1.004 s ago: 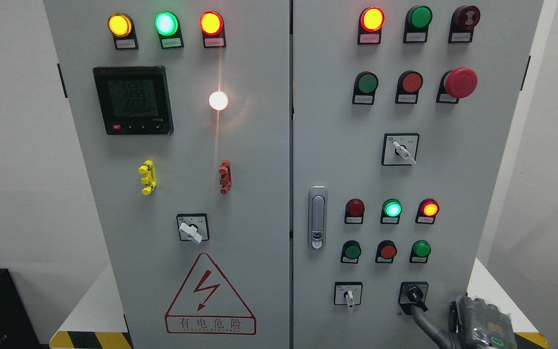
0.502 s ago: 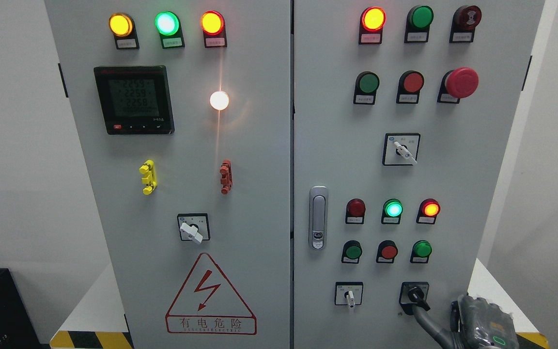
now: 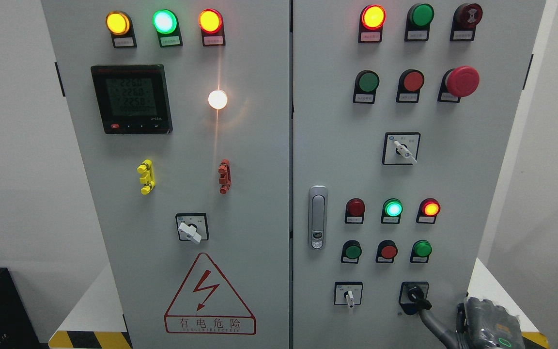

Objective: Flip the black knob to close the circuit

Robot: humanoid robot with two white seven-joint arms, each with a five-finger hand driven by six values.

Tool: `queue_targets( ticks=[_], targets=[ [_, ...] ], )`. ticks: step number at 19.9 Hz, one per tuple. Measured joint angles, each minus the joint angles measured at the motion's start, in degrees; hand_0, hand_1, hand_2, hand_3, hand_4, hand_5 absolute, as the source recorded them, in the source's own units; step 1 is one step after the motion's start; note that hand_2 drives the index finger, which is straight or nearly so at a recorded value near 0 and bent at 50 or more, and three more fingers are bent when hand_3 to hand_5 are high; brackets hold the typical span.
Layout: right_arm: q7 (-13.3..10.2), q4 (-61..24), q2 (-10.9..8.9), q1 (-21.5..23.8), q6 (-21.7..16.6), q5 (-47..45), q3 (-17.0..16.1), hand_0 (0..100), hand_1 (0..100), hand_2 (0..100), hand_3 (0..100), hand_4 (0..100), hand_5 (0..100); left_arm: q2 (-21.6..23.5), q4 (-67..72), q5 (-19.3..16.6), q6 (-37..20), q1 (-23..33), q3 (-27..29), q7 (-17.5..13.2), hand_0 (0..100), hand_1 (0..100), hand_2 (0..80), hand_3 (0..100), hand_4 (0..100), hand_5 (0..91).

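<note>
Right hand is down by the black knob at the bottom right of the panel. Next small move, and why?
Probably a small further turn of the black rotary knob. The right hand sits low beside it, one grey finger reaching up to the knob's black lever, which points down and to the right. Whether the finger has firm contact is hard to tell, so move slowly.

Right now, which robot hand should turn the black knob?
The right hand. It sits at the lower right, one finger reaching up by the black knob. No left hand shows.
</note>
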Motion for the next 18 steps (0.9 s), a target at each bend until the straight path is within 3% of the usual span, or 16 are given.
queue_targets(
  ticks=[18],
  targets=[
    [-0.2,-1.2,0.28,0.8,-0.1,-0.6,1.5,0,0,89,100,91,97,0.0,0.0,0.0,0.0,0.0,0.0,0.0,12,56,0.0,0,0,0.0]
  ],
)
